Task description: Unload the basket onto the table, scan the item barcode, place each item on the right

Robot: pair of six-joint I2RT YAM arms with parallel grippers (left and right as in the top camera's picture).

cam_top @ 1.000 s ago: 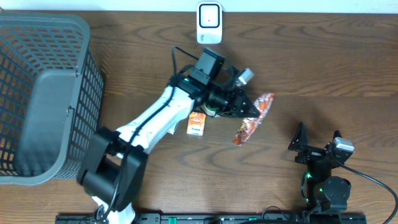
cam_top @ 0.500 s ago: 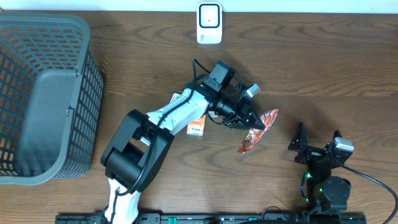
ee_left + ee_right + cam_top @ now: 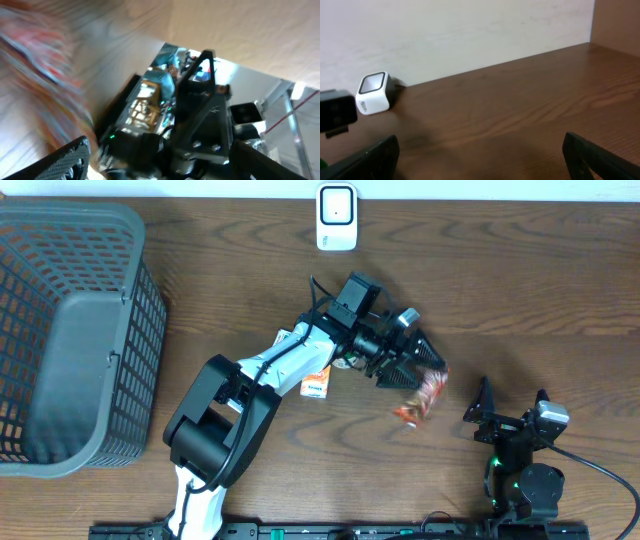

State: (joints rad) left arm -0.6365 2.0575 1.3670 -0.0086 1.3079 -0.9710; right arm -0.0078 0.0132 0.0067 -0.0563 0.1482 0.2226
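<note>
My left hand [image 3: 414, 370] hangs released just beside the crinkled red-orange foil snack packet [image 3: 425, 396], which looks light, limp and slippery; I'd pinch its sealed edge.

a white scanner [image 3: 373, 92] stands at the far edge of the dark wooden table [image 3: 520, 115], against the pale wall [image 3: 470, 30]. a black block [image 3: 335, 117], too cropped to identify, pokes in at the left edge just beside it. the right gripper [image 3: 485, 160] has its fingers [image 3: 370, 160] spread wide, with only bare wood between them.
</note>
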